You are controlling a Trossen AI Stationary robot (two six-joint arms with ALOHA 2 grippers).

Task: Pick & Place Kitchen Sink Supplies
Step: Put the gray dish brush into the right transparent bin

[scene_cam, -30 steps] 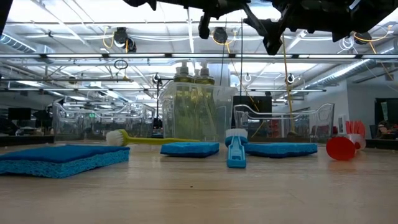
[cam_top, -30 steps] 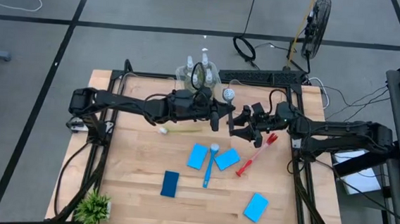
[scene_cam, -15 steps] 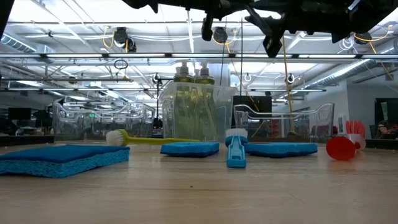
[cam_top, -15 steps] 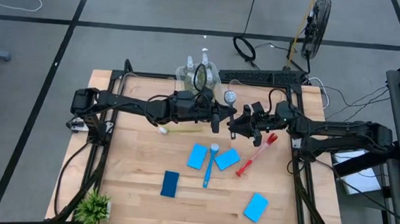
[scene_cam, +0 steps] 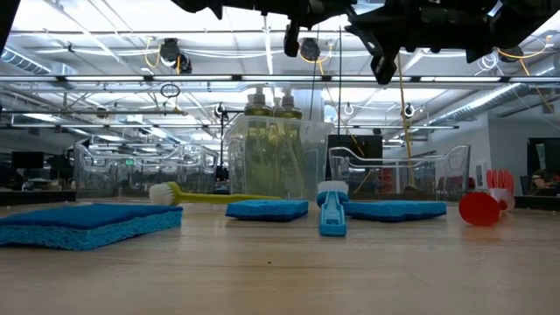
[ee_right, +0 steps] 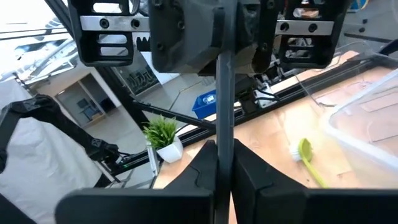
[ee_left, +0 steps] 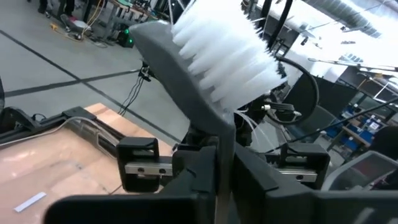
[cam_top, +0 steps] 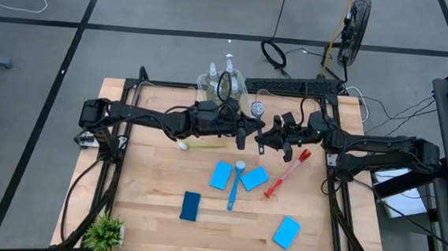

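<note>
A grey brush with white bristles (ee_left: 224,56) hangs high over the table's middle, between both grippers. My left gripper (cam_top: 245,132) reaches in from the left and is shut on its handle. My right gripper (cam_top: 264,138) faces it from the right and is shut on the same handle (ee_right: 224,93). On the table lie several blue sponges (cam_top: 220,175), a blue brush (cam_top: 234,185), a red brush (cam_top: 286,176) and a yellow-green brush (cam_top: 199,146). Four pump bottles (cam_top: 220,74) stand in a clear bin (scene_cam: 276,162) at the far edge. My left gripper pinches the grey brush's handle (ee_left: 221,163) between its two fingers, just behind the bristle head, coming level from the table's left. The head sticks out past the fingers, and the brush is clear of the table. My right gripper pinches the thin handle (ee_right: 223,152) between its two fingers, on the stretch away from the head, coming level from the table's right. The handle runs straight from these fingers to my left gripper, well above the table.
A second clear bin (scene_cam: 398,175) stands beside the first at the far edge. A small potted plant (cam_top: 106,232) sits at the near left corner. One sponge (cam_top: 286,232) lies near the right front. Bare wood shows at the left and along the front.
My right gripper has shut on the grey brush's handle, after drawing slightly closer to my left gripper. The brush has stayed where it was, high above the table.
</note>
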